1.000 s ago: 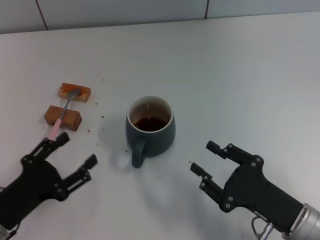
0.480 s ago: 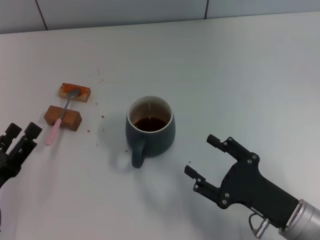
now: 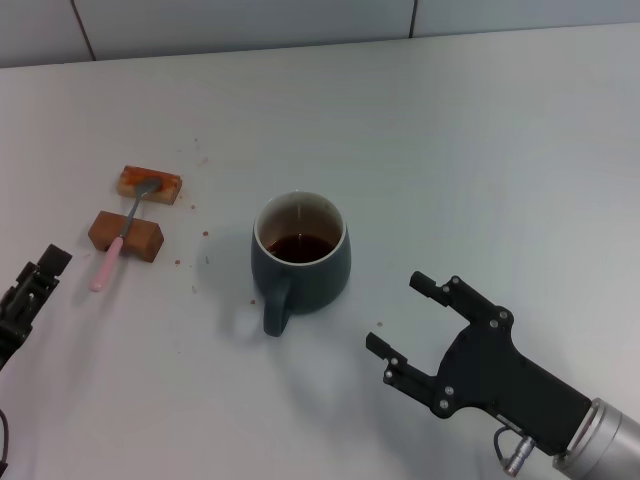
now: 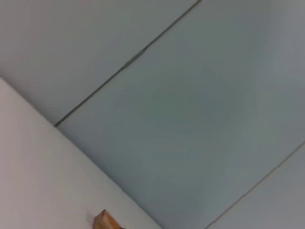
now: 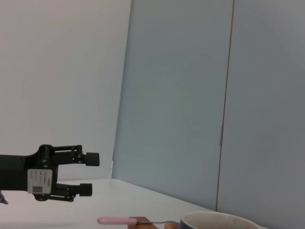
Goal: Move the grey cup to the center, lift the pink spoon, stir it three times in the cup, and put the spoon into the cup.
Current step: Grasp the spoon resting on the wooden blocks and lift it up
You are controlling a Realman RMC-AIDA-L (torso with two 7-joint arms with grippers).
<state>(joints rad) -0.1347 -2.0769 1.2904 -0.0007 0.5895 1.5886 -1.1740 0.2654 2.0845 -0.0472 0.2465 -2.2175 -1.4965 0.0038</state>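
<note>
The right gripper [image 3: 406, 316] is hovering low, right of the cup [image 3: 300, 262], fingers spread wide, gripping nothing. The left gripper [image 5: 88, 174] is sitting at the table's [image 3: 480, 150] left edge, fingers parted and empty. The cup is standing mid-table, handle pointing toward the robot. The spoon [image 3: 122, 235] is lying across two brown blocks [image 3: 125, 235], pink handle nearest the robot, bowl on the far block.

The white table [image 3: 480, 150] carries the grey cup [image 3: 300, 262] near its middle, just ahead of the right gripper's fingers [image 3: 385, 355]. Two brown blocks [image 3: 125, 234] lie ahead of the left gripper's fingers [image 3: 45, 268], the pink spoon [image 3: 108, 262] resting across them.
</note>
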